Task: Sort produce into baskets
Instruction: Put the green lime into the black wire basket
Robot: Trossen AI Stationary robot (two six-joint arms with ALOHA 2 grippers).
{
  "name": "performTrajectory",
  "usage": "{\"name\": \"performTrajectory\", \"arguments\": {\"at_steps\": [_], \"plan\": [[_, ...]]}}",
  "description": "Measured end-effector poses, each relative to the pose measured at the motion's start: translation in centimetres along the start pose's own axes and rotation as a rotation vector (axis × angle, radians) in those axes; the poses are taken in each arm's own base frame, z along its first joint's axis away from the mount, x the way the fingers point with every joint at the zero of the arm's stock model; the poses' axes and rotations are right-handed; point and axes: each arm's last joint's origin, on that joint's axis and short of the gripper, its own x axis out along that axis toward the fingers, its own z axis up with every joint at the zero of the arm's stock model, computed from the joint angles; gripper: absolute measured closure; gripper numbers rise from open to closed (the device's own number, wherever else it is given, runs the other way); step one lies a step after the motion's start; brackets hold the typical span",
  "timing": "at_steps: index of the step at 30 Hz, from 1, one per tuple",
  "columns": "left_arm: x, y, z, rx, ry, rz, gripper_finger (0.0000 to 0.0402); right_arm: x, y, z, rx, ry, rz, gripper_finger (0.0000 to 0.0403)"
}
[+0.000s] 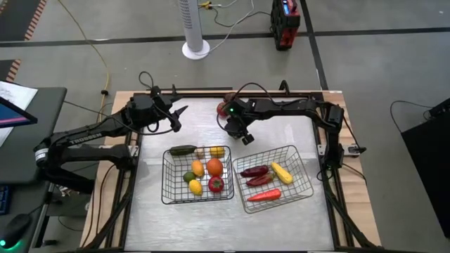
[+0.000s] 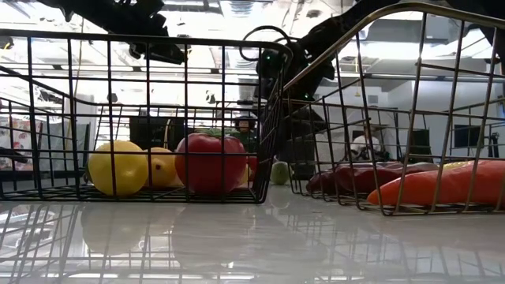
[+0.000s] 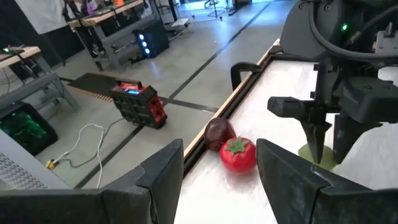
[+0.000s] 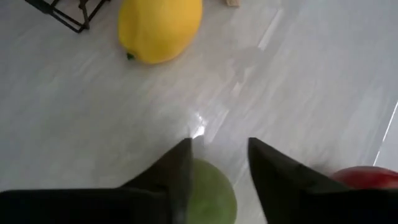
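Grey concrete floor runs all round the rig, with a white fan stand (image 1: 195, 48) and a red and black box (image 1: 284, 24) beyond the far edge of the pale tabletop (image 1: 281, 218). Two wire baskets sit side by side toward the near half: the left basket (image 1: 169, 191) holds the round pieces, orange, yellow, red and a green one, with a dark green long one and a small yellow one along its far wall, while the right basket (image 1: 304, 186) holds the long ones, two dark red, a yellow and a bright red. That split looks like the sorting rule, round against long. At the far edge a tomato (image 3: 238, 154) and a dark purple fruit (image 3: 218, 131) lie touching each other against the tabletop's rim, not yet sorted. The right gripper (image 4: 216, 167) hangs low over a small green fruit (image 4: 212, 198), fingers parted narrowly and straddling it, apparently set to pinch it; I cannot tell whether they touch it. A lemon (image 4: 160, 27) lies loose near the basket's corner. The left gripper (image 3: 219, 173) waits at the far left, fingers spread wide and holding nothing, pointed toward the tomato.
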Motion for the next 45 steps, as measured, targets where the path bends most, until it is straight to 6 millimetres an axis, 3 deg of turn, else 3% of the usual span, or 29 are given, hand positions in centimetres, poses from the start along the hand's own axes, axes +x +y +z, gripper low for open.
{"name": "performTrajectory", "arguments": {"at_steps": [6, 13, 30, 45], "plan": [[0.0, 0.0, 0.0, 0.001, 0.003, 0.000, 0.0211, 0.0, 0.3, -0.3, 0.024, 0.026, 0.034, 0.0147], [0.0, 0.0, -0.1, 0.002, 0.006, -0.001, 0.0211, -0.2, 0.5, -1.0, 0.134, 0.067, 0.078, 0.0106], [0.0, 0.0, -0.1, 0.002, 0.006, -0.001, 0.0211, 1.0, 0.9, -4.5, 0.219, 0.034, 0.087, 0.0100], [0.0, 0.0, 0.0, 0.001, 0.005, -0.001, 0.0211, 1.3, 0.9, -4.6, 0.211, 0.032, 0.073, 0.0106]]}}
